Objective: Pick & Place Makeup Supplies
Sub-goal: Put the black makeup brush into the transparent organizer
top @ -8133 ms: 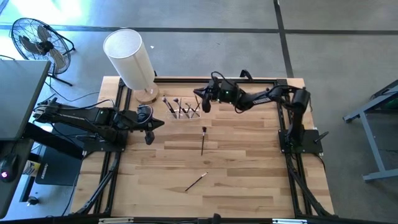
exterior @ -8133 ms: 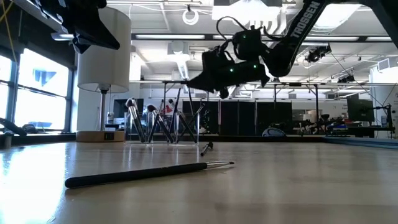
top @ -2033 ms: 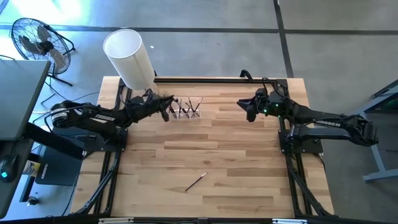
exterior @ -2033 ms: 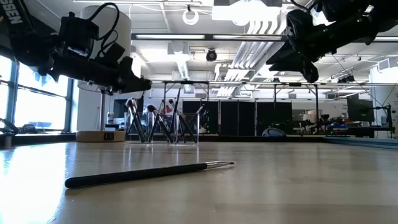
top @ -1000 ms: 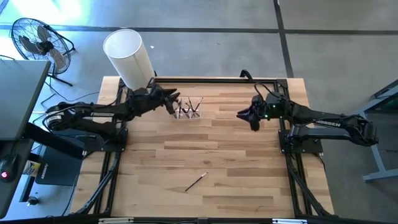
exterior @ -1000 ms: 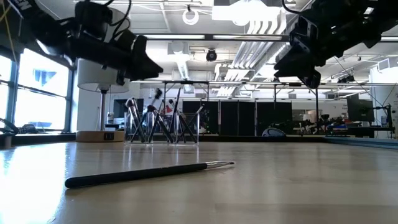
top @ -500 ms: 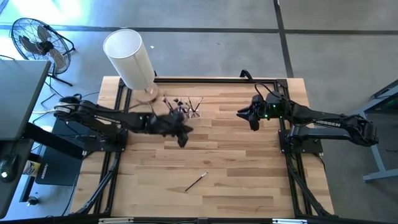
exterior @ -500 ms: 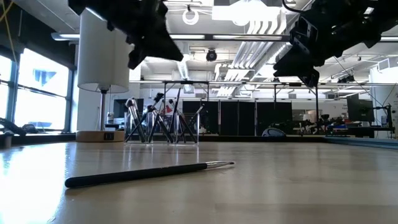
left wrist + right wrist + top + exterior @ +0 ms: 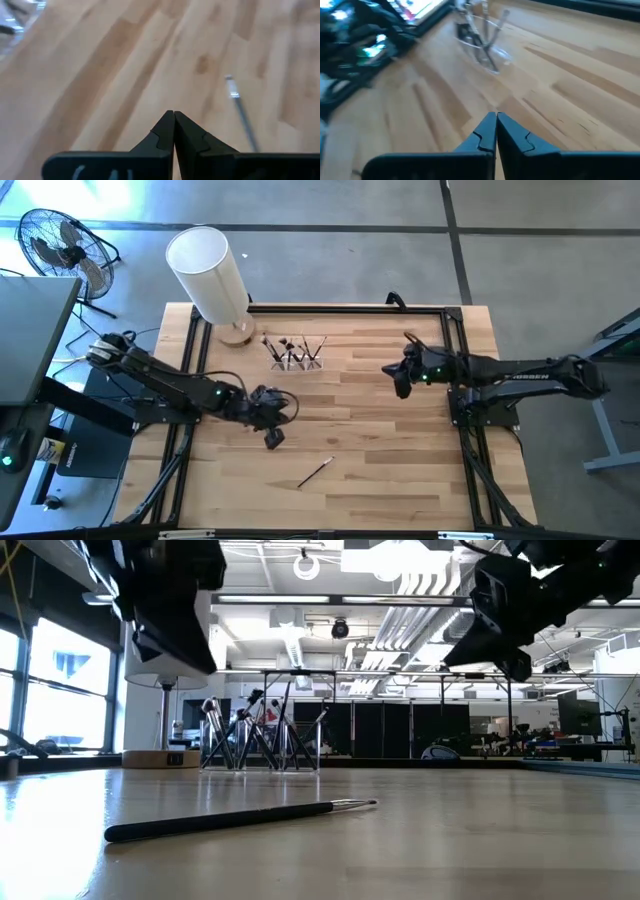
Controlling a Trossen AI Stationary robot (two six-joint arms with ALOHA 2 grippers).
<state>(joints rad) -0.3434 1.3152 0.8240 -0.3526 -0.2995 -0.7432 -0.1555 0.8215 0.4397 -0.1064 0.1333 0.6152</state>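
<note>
1. The left gripper point(image 9: 272, 437) hangs over the wooden table point(image 9: 400, 470) a little toward 9 o'clock from its centre in the high view. Its two fingers are pressed tip to tip in the left wrist view, and nothing is between them.
2. The right gripper point(image 9: 399, 387) hangs above the table toward 3 o'clock, well apart from the left one. Its fingers point(image 9: 512, 137) also meet at the tips in the right wrist view, with nothing in its hold.
3. One makeup brush point(image 9: 315, 472) lies flat on the table by itself, toward 6 o'clock from the centre. It is at about 5 o'clock from the left gripper, near it but not touching.
4. In the low view the same brush stretches across the foreground, dark handle to one side and pale tip to the other.
5. The other brushes point(image 9: 296, 352) stand leaning in the clear holder point(image 9: 297, 363) toward 12 o'clock on the table, bristle ends up.
6. The tall white cylinder point(image 9: 208, 275) stands on its round wooden base toward 11 o'clock, just beside the holder.
7. A floor fan point(image 9: 57, 242) sits off the table, further out past 10 o'clock.
</note>
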